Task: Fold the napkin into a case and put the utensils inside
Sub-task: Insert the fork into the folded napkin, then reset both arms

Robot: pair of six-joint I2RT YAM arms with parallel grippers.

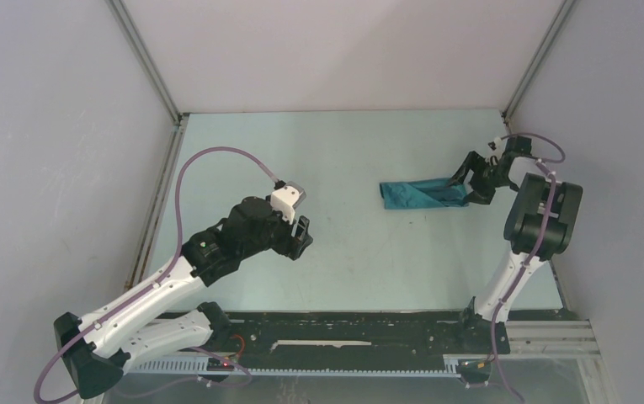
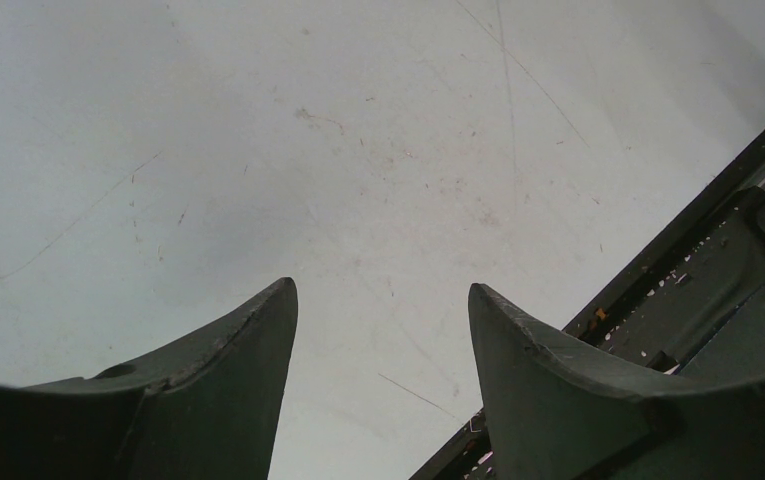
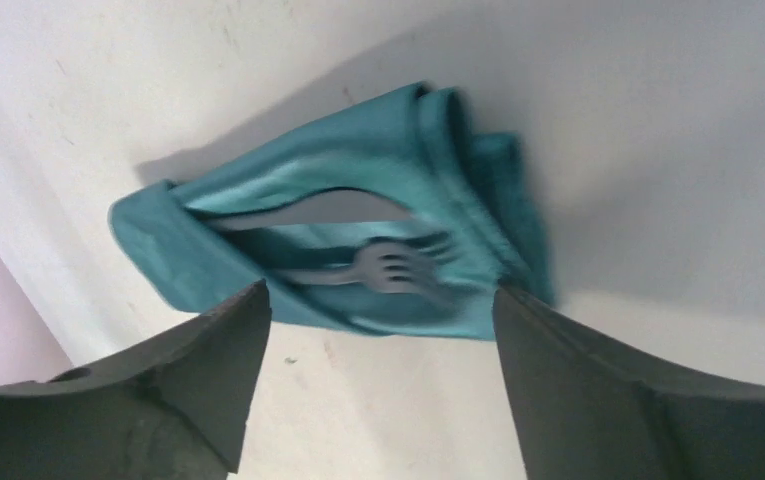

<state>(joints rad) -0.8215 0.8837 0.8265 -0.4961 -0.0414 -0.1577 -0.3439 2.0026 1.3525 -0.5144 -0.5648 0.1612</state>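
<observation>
The case [image 1: 419,193] lies far right on the worktop [image 1: 318,151], just beside the right gripper [image 1: 476,180], whose jaws are spread and hold nothing. It is limp, light cloth that would likely sag open. I'd pinch every layer at a folded edge, never at the mouth. Only the right wrist view shows the fork [image 3: 398,266] and what looks like the knife [image 3: 258,222] tucked inside. The left gripper [image 1: 301,237], jaws also spread, hovers well apart.

Blurred utensils [image 3: 388,268], their handle ends out of sight inside the case [image 3: 358,150]
</observation>
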